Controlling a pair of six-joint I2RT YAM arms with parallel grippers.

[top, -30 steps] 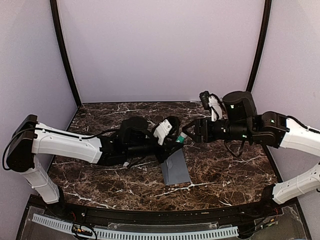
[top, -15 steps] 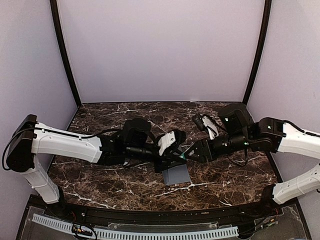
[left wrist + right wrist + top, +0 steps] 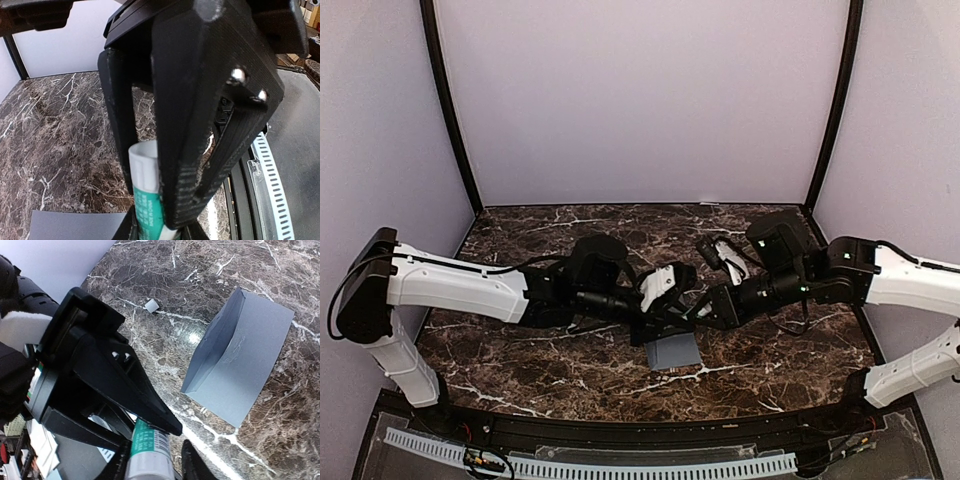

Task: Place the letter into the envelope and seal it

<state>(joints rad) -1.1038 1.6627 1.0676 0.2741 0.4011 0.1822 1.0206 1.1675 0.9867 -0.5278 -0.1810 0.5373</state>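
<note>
Top cam, left to right. The left arm (image 3: pixel 460 287), white shell with a black forearm, lies low across the dark brown, white-veined marble table (image 3: pixel 510 350) and reaches to table centre.

The left gripper (image 3: pixel 682 308) is clamped on the small white-and-green glue stick (image 3: pixel 146 192). My left wrist cam shows the tube running out from between its own fingers. The green printed label sits nearer the grip and the white end points at the other gripper. The stick is off the table, near the envelope's far end.

The flat dark blue-grey rectangular paper envelope (image 3: pixel 240 365) lies on the marble at near-centre, just on the near side of both grippers. From above, its far end is hidden under them. On the right wrist cam I see one long edge folded and standing up off the surface, with the rest lying flat.

A small white block-shaped bit (image 3: pixel 151 305) sits on the marble beyond the envelope, apart from it. I can't tell what it is.

The right gripper (image 3: pixel 152 467) comes in from the opposite side, nose to nose with the left one. Its fingers (image 3: pixel 191 465) are astride the stick's white end. One finger looks to be against the tube and the other shows a thin dark gap, so I read it as loose around the stick, not clamped.

The right arm (image 3: pixel 910 280) reaches in from the right edge.
</note>
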